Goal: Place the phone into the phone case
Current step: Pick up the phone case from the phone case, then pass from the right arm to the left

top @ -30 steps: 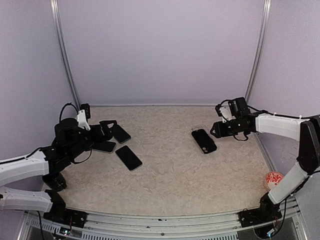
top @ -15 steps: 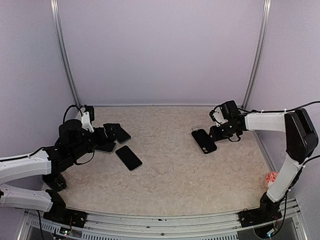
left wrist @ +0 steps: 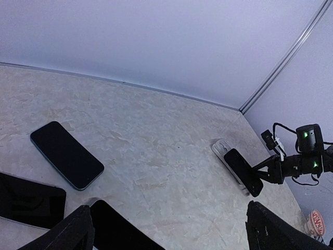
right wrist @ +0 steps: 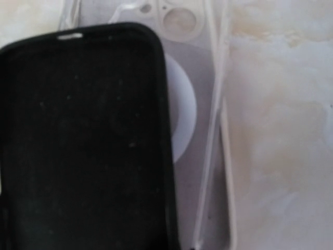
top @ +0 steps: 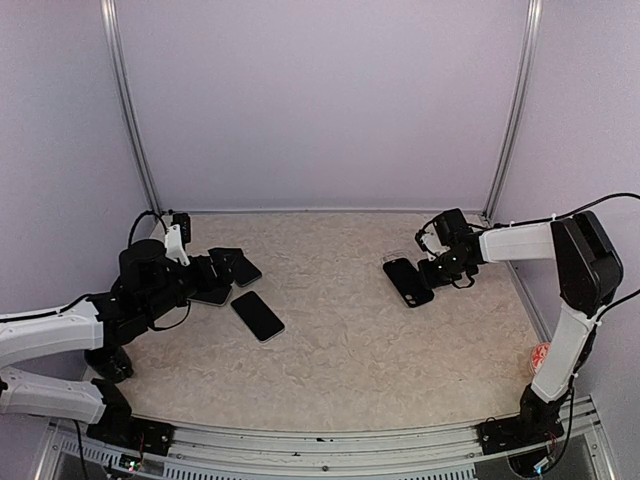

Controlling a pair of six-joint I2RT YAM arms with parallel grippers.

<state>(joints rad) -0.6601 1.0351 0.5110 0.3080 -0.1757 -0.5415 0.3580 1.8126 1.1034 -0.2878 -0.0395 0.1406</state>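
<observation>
Marbled beige table (top: pixel 350 345) met lilac walls. The phone case (right wrist: pixel 204 78) lay flat on it, and a black case rested partly over the clear case, its white ring half covered. The right gripper (top: pixel 432 270) sat just beside the case, seemingly touching the black case's edge; whether its jaws pinched it I could not tell. Well apart from the case, the left gripper (left wrist: pixel 171 234) hung with jaws spread wide, holding nothing, above three phones (top: pixel 258 315).
</observation>
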